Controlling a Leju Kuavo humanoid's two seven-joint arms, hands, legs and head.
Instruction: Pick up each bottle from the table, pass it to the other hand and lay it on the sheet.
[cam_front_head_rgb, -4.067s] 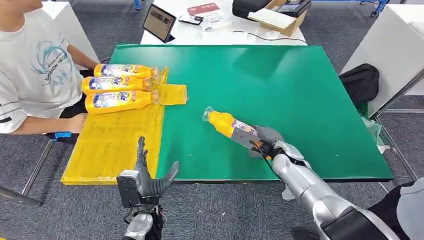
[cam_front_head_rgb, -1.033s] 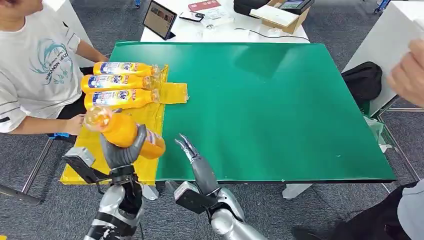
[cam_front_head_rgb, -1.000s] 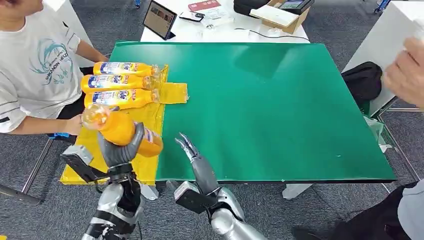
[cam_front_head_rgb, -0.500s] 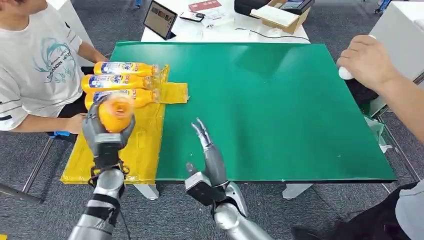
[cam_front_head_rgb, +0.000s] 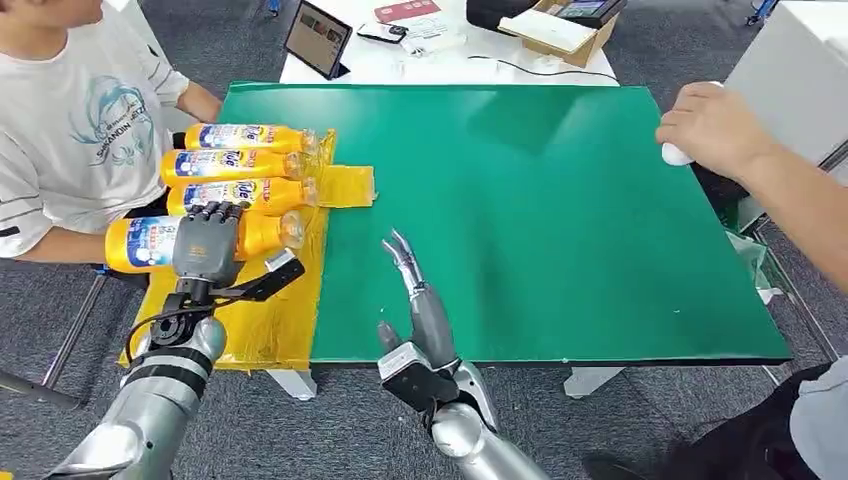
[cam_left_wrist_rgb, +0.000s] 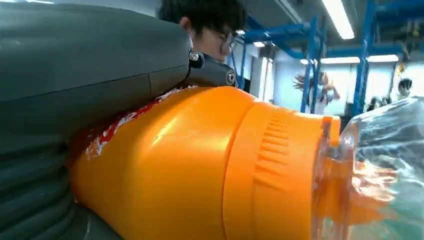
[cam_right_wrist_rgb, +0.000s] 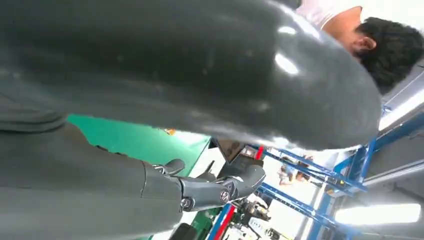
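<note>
My left hand (cam_front_head_rgb: 206, 246) grips an orange bottle (cam_front_head_rgb: 150, 240) that lies sideways over the yellow sheet (cam_front_head_rgb: 262, 300), clear cap toward the table's middle. In the left wrist view the bottle (cam_left_wrist_rgb: 200, 170) sits against the palm (cam_left_wrist_rgb: 75, 80). Three more orange bottles (cam_front_head_rgb: 240, 166) lie side by side on the sheet's far end, just beyond the held one. My right hand (cam_front_head_rgb: 415, 295) hovers above the green table (cam_front_head_rgb: 560, 200) near its front edge, fingers straight and apart, holding nothing. Its dark fingers (cam_right_wrist_rgb: 210, 187) also appear in the right wrist view.
A seated person (cam_front_head_rgb: 70, 120) is close to the sheet on the left. Another person's hand (cam_front_head_rgb: 715, 125) reaches over the table's right edge holding something white. A white table behind carries a tablet (cam_front_head_rgb: 318, 40) and a cardboard box (cam_front_head_rgb: 555, 30).
My left hand has taken the bottle from my right hand and brought it over the sheet beside the third bottle. The right hand has risen. The person's hand at right has come into view.
</note>
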